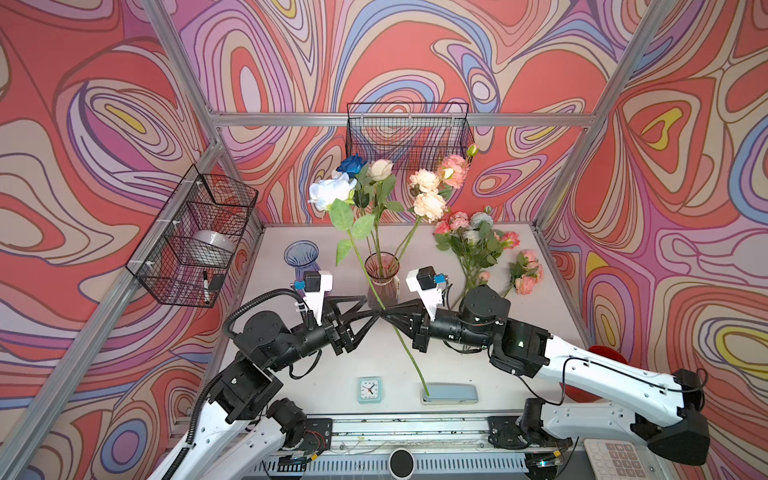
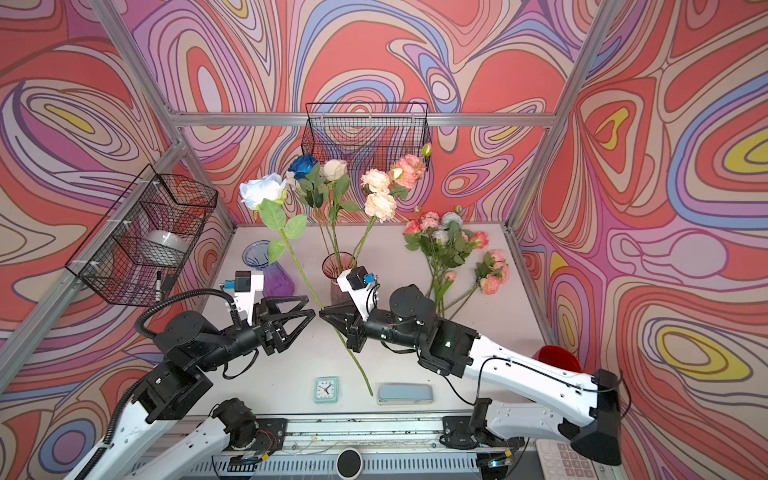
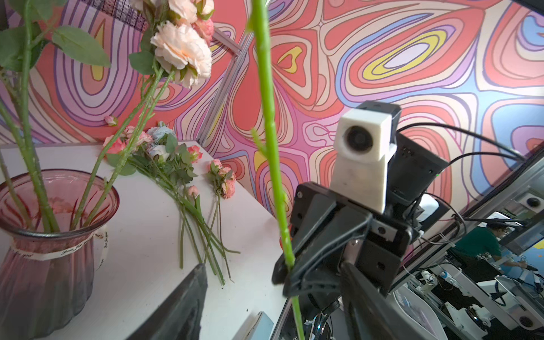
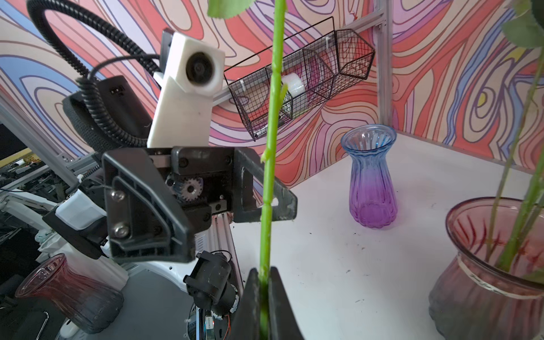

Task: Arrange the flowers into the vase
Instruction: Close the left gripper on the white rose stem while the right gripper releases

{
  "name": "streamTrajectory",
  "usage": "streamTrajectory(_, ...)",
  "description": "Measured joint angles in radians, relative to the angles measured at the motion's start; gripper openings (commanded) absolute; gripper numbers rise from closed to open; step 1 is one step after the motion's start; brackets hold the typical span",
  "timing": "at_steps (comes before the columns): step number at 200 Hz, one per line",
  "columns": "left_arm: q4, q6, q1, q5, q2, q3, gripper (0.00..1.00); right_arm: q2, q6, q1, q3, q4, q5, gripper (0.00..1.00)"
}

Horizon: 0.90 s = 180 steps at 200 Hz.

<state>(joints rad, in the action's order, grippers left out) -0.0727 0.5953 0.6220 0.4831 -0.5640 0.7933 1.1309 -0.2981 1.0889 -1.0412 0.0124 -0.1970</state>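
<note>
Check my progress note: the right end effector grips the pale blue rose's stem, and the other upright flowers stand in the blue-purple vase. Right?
Wrong vase: in both top views those flowers stand in the pink vase; the blue-purple vase is empty. The right end effector grips that stem.

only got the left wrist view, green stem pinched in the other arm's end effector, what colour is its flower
Observer: Pale blue. In both top views the right end effector holds a long green-stemmed rose with a pale blue head.
Operator: where does the stem's bottom end
Observer: Beside the end of a flat pale blue case near the table's front edge; contact I cannot tell.
Operator: any empty vase
Observer: Yes, a ribbed blue-to-purple glass vase stands empty, on the left arm's side of the red glass vase.
</note>
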Motion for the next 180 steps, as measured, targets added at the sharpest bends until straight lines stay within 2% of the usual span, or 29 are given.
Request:
streamTrajectory(17,0.021,0.0,0.0,0.008,0.0,0.0,0.46,0.006,-0.001,0.013,0.001,0.028,0.007,0.0)
streamTrajectory(39,0.03,0.0,0.0,0.008,-0.003,0.0,0.35,0.006,-0.003,0.018,0.001,0.069,0.015,0.0)
streamTrajectory(78,0.053,0.001,0.0,0.009,-0.02,0.0,0.31,0.011,-0.003,0.026,0.002,0.096,0.022,0.0)
streamTrajectory(128,0.086,0.008,0.0,0.018,-0.026,0.0,0.13,0.029,-0.009,0.032,0.026,0.114,0.026,0.0)
streamTrajectory(151,0.089,0.011,-0.001,0.015,-0.034,0.0,0.0,0.031,-0.01,0.032,0.029,0.122,0.029,0.0)
streamTrajectory(173,0.091,0.014,-0.002,0.013,-0.035,0.0,0.0,0.031,-0.01,0.032,0.033,0.13,0.034,0.0)
streamTrajectory(180,0.091,0.014,-0.001,0.012,-0.035,0.0,0.0,0.031,-0.01,0.032,0.034,0.131,0.036,0.09)
